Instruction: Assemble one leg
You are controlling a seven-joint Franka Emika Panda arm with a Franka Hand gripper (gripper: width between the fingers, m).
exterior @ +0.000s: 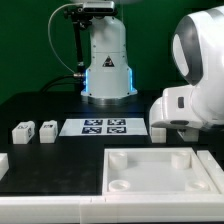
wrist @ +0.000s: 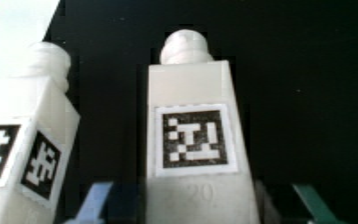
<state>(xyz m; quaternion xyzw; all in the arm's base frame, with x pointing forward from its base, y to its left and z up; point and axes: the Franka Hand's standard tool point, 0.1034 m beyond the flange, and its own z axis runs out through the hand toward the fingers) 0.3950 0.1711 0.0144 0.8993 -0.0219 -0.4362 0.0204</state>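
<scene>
In the wrist view a leg (wrist: 195,120), a white oblong block with a rounded peg at its far end and a square tag on its face, lies between my two fingers. My gripper (wrist: 202,203) is closed on the leg. One blue fingertip (wrist: 96,203) and the other fingertip (wrist: 313,198) stand on either side of the leg. A second leg (wrist: 25,130) lies right beside it. In the exterior view two more legs (exterior: 22,130) (exterior: 47,130) stand at the left. There the arm's white casing (exterior: 190,95) hides the gripper.
The large flat white square part with round corner sockets (exterior: 160,168) lies at the front. The marker board (exterior: 103,127) lies in the middle. The robot base (exterior: 107,65) stands at the back. White rails (exterior: 40,207) run along the front and left.
</scene>
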